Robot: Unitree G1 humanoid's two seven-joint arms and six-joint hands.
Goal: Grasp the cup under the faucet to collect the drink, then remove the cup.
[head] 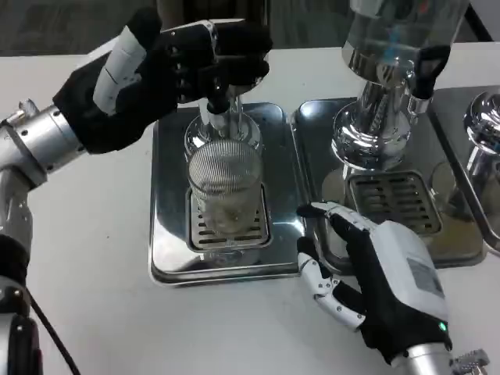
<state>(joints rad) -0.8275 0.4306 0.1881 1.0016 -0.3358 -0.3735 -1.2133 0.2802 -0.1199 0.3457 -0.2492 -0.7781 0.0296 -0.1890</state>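
Three steel trays sit side by side on the white table (94,312). The left tray (168,234) carries a slotted grate (205,233) and a dispenser whose chrome base (248,129) rises behind the cup. The middle tray (312,133) holds a second dispenser (391,70) with a clear tank, a flared chrome foot and a black tap handle (426,66), and its own grate (394,199) lies bare in front of it. At the picture's right edge a third chrome base (480,129) stands on the third tray (488,234). The cup (225,180) is a ribbed clear glass, standing upright on the left grate directly below the faucet (219,105); a little pale liquid seems to lie at its bottom (the ribbing blurs it, so the level cannot be told). The left hand (168,66) reaches in from the upper left and hovers over the top of the faucet, its black fingers (234,55) open, which hides the tap's upper part and the dispenser body behind it. The right hand (371,273) lies low at the front, over the seam between the left and middle trays, near the cup but apart from it; its fingers are spread and hold nothing, one fingertip (312,209) pointing toward the cup's right side. Between that hand and the cup there is only the raised tray rim.
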